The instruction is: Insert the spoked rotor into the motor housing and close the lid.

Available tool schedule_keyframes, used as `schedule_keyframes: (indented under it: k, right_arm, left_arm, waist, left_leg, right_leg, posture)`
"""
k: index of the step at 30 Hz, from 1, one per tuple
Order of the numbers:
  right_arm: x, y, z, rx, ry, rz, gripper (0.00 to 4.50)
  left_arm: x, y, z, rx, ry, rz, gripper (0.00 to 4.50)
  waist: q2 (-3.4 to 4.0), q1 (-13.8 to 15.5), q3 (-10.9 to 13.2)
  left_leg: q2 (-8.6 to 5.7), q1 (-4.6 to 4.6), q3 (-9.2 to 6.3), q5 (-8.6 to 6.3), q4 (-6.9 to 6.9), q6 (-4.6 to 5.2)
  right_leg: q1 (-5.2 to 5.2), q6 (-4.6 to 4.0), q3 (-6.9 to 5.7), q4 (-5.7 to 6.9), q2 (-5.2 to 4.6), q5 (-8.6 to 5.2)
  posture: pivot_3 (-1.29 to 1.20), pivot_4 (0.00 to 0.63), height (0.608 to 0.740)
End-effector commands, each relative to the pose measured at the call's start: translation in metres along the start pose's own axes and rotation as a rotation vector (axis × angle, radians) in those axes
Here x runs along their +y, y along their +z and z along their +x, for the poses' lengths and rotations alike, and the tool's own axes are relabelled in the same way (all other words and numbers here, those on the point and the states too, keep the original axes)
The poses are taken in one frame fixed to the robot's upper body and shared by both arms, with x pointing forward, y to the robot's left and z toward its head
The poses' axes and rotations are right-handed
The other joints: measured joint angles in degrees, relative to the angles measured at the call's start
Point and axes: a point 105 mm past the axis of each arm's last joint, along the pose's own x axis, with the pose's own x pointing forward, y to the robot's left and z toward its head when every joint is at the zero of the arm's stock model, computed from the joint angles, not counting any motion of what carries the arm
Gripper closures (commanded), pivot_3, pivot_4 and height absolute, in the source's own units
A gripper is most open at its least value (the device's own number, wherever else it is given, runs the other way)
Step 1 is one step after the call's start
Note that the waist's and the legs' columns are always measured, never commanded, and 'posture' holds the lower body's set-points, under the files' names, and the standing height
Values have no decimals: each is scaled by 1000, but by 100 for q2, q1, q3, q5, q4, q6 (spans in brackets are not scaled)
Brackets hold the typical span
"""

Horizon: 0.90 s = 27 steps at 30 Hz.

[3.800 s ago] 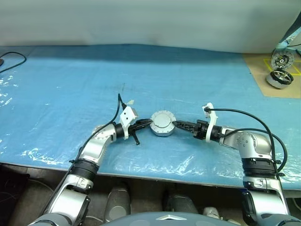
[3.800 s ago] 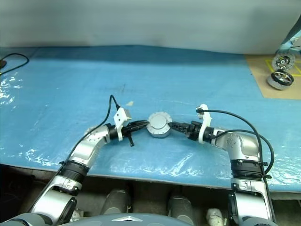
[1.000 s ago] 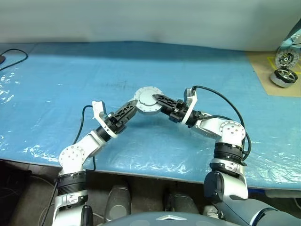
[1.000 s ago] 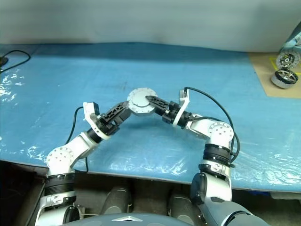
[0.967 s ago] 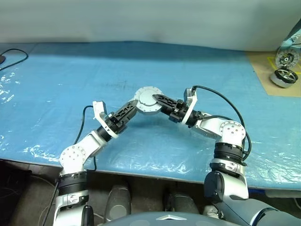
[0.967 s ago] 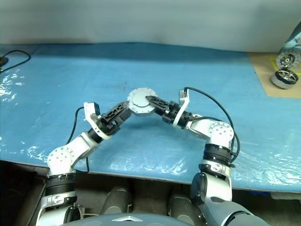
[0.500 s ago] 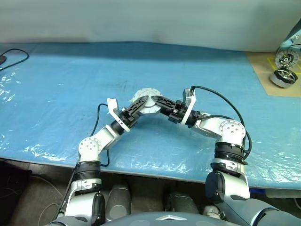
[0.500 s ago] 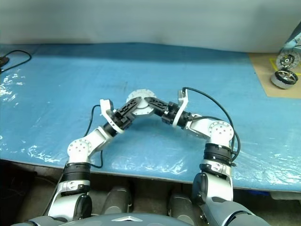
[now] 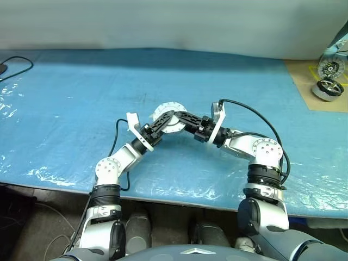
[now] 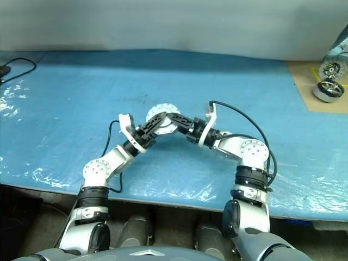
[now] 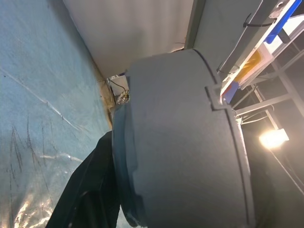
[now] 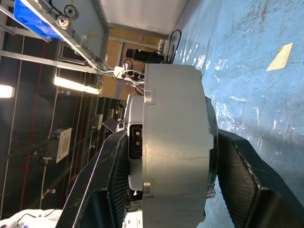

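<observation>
Blue plastic sheeting (image 9: 76,92) covers the table, crinkled and shiny along its near edge. Just left of centre in the head views we see the housing (image 9: 169,117) — a short silver can lifted off the sheet, its flat round face turned up toward the camera. Both grippers meet at it. The right gripper (image 9: 180,116) comes in from the right of the frame, and in its wrist view we see its two black fingers (image 12: 237,175) spread to either side of the can (image 12: 175,147) and pressed against its opposite faces, so it is clamped on the housing. The left gripper (image 9: 161,120) reaches up from the lower left, its fingers lying across the left part of the can's face; in its wrist view the grey wall of the can (image 11: 185,142) sits right against one dark finger (image 11: 92,190), but we cannot tell whether that gripper is gripping or only standing at the can. The housing's face looks closed over, and we cannot make out the rotor. At the upper right of the frame a brown board (image 9: 304,87) carries two larger wheel-like motors (image 9: 326,87), well apart from the arms. A black cable (image 9: 16,68) loops at the upper left edge.
</observation>
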Motion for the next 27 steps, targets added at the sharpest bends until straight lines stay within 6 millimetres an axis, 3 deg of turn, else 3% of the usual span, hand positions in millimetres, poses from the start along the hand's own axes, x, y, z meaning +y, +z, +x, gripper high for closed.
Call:
schedule_keyframes:
  k: [1, 11, 16, 24, 27]
  right_arm:
    - [20, 13, 3, -59, 59, -69, 2097]
    - [15, 25, 6, -146, 0, -108, 2097]
    - [20, 20, 6, -105, 41, -96, 529]
    - [21, 18, 7, -96, 42, -106, 485]
    - [17, 20, 6, -103, 22, -110, 485]
  left_arm:
    - [6, 8, -2, -30, 61, 50, 1856]
    - [2, 19, 5, -87, 49, 43, 1891]
    - [4, 20, 7, -93, 65, 60, 2065]
    - [5, 24, 7, -104, 75, 98, 2065]
    - [1, 43, 5, -164, 95, 156, 2065]
  waist:
    - [0, 2, 0]
    - [-1, 1, 1]
    - [-2, -2, 1]
    - [-7, 1, 4]
    - [-9, 1, 6]
  left_leg:
    - [0, -1, 0, 0, 0, 0]
    - [-1, -2, 0, 0, 1, 0]
    - [-2, -3, 0, 0, 2, 0]
    - [-1, -7, -1, 0, 2, 0]
    - [-1, -7, -1, 0, 3, 0]
  right_leg:
    - [0, 0, 0, 0, -1, 0]
    - [-1, 0, 0, 0, -2, 0]
    - [0, 1, 0, 0, -2, 0]
    - [-4, 1, -1, 0, -1, 0]
    - [-4, 1, -1, 2, -1, 1]
  posture:
    - [0, 150, 740]
    - [0, 150, 740]
    - [0, 150, 740]
    - [0, 150, 740]
    - [0, 150, 740]
